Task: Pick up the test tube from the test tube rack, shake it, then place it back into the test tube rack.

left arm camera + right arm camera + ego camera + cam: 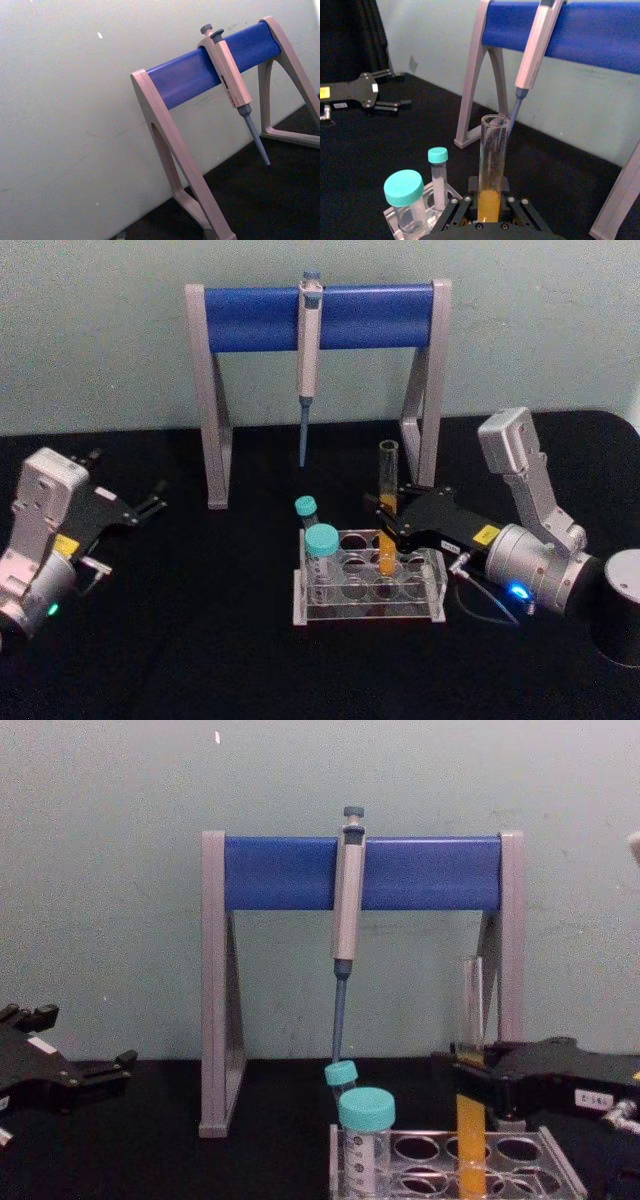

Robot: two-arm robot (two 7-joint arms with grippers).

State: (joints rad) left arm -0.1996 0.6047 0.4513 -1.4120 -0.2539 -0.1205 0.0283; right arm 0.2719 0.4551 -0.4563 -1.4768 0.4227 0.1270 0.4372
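In the head view the test tube rack (436,586) sits low in the centre of the frame on the black counter (190,640). The test tube (388,472) stands upright in one of its holes, right of the middle, with orange-yellow liquid in its lower part. The right gripper (386,512) reaches in from the right of the frame, jaws clenched on the tube just above the rack's top plate. Two teal-capped tubes (321,540) stand at the rack's left end. The left gripper (157,496) rests at the left edge, well apart, jaws spread and holding nothing. Behind, a pipette (309,350) hangs on a grey-and-blue stand (250,318)
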